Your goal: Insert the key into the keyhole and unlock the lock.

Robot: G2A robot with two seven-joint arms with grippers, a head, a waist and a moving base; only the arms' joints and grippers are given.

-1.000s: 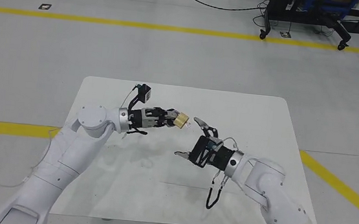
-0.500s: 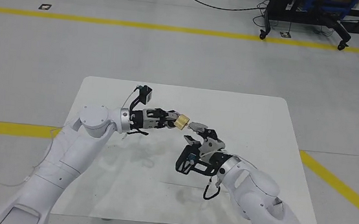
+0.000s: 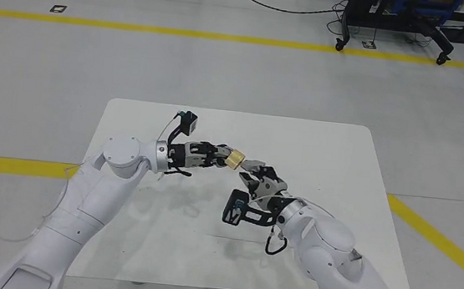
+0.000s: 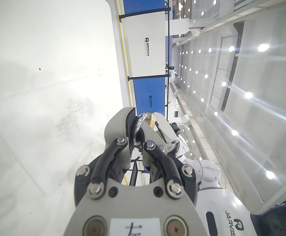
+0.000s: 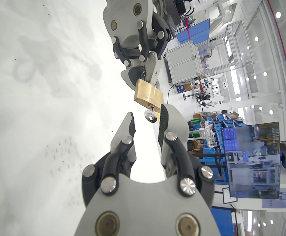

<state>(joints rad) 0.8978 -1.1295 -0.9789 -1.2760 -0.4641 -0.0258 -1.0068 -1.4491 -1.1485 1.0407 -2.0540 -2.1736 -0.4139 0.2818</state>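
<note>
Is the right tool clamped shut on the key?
No, the right tool stands open around the key, which sits in the brass padlock.

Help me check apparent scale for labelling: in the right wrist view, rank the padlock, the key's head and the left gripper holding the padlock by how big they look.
1. left gripper, largest
2. padlock
3. key head, smallest
All three sit close together, so nearness to the camera hardly skews this.

Left gripper (image 5: 143,77) blocks lock (image 5: 148,95) shackle; key (image 5: 150,116) end free.
</note>
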